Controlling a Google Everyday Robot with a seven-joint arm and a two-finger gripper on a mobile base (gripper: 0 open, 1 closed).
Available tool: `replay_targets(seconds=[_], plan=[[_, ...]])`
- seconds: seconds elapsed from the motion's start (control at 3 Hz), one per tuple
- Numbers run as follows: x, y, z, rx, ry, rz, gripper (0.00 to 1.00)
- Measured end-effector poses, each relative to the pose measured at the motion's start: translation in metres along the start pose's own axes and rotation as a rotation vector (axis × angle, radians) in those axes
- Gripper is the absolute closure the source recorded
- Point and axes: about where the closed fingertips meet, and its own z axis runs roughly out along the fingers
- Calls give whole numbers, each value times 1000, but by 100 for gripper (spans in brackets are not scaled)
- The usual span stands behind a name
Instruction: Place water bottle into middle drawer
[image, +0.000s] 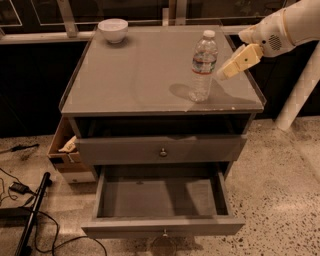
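The water bottle (203, 64) stands upright on the glass top of the grey cabinet (130, 85), right of centre. It is clear plastic with a white cap and a pale label with red. My gripper (234, 64) comes in from the upper right on a white arm and hovers just right of the bottle at label height, close to it but apart. The middle drawer (160, 197) is pulled open below, with a flat grey floor and nothing in it. Above it is a closed drawer front with a round knob (163, 151).
A white bowl (113, 29) sits at the back left of the cabinet top. A cardboard box (65, 150) stands on the floor left of the cabinet. Cables and a black pole (30, 215) lie at the lower left. A white post (300, 95) stands at the right.
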Motion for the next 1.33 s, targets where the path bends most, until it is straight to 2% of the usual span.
replay_targets(seconds=[0.67,1.33], plan=[[-20,10,31,-26,-51,-19,0],[-28,7,61,-19,-81,-29,0]])
